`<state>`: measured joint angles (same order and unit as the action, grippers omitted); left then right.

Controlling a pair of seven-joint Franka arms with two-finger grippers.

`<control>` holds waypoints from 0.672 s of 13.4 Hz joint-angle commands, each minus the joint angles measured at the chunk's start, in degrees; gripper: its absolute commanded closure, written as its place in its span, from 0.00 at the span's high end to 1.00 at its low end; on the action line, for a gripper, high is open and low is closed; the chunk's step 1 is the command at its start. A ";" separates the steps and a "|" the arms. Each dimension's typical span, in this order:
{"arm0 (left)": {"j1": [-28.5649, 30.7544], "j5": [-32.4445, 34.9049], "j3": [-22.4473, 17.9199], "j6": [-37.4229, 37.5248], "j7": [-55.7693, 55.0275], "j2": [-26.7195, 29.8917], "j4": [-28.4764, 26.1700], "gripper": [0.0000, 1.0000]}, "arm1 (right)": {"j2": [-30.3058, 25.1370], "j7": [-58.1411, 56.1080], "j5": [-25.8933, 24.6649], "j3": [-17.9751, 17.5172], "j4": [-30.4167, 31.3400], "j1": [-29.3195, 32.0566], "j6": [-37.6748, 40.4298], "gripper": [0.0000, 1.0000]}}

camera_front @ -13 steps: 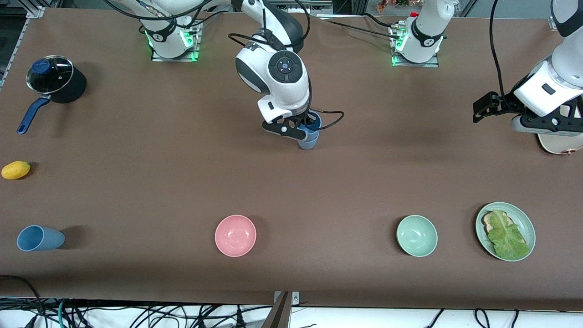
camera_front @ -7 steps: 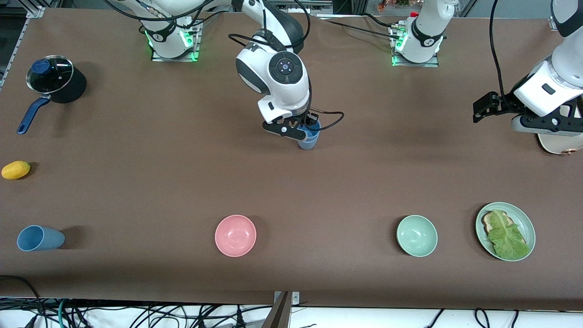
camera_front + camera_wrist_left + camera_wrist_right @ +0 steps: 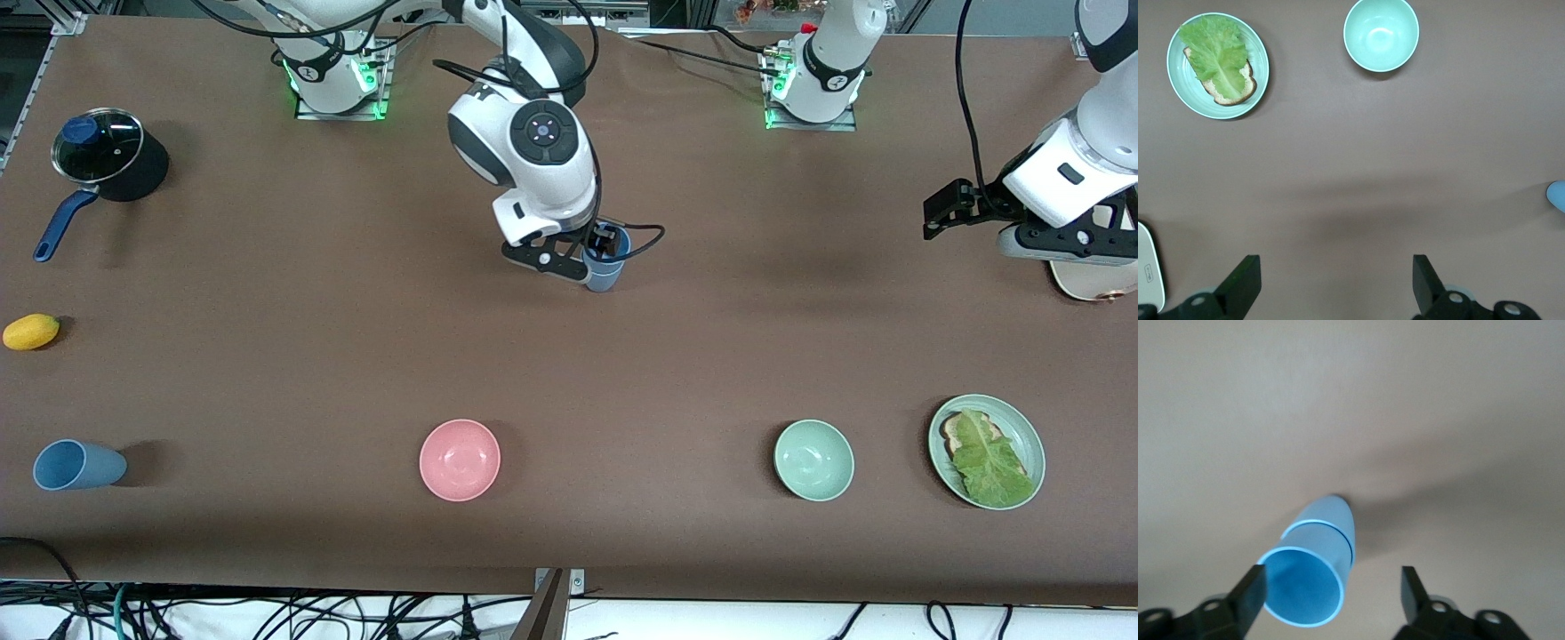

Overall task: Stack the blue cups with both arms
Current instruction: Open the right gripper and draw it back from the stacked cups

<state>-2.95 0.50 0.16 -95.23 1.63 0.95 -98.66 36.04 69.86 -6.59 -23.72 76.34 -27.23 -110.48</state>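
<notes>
So the two stacked blue cups [image 3: 605,267] are standing mid-table, one nested in the other, and they work as the landmark here. The right gripper [image 3: 569,260] sits just beside the stack, toward the right arm's end of the table. In the right wrist view the fingers [image 3: 1250,592] are spread wide with the stack [image 3: 1313,570] against one of them and a clear gap to the other, so it's open and not squeezing anything. Compared with a second ago, the right arm has shifted off a little toward its own end of the table and the stack stays put on its own. I read that as the drop being done and the arm backing away.

There's a third blue cup [image 3: 76,465] lying on its side, well apart from the stack, much nearer the front camera and way out at the right arm's end. If that one counts, the job isn't over, and a tipped cup is an awkward grab.

The left gripper [image 3: 944,212] hasn't moved, it just waits in the air well apart from the stack at the left arm's end, fingers [image 3: 1241,285] wide apart and holding nothing. Its wrist view shows the pale green bowl [image 3: 1381,35] and a plate with lettuce on toast [image 3: 1217,65] below.
</notes>
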 commanded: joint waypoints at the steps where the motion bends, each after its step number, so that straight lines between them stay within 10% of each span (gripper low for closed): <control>1: 0.23 0.99 0.19 0.66 0.04 0.63 -0.21 1.00 | -0.71 -4.53 -0.53 -0.36 -4.51 3.74 4.83 1.00; 9: 0.23 0.99 0.28 0.66 0.13 0.63 -0.21 1.00 | -6.50 -28.43 2.36 -0.36 -7.78 18.15 19.49 1.00</control>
<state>-2.95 0.50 0.17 -95.23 1.63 0.95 -98.67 32.39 46.10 -6.19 -23.49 68.38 -11.86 -95.14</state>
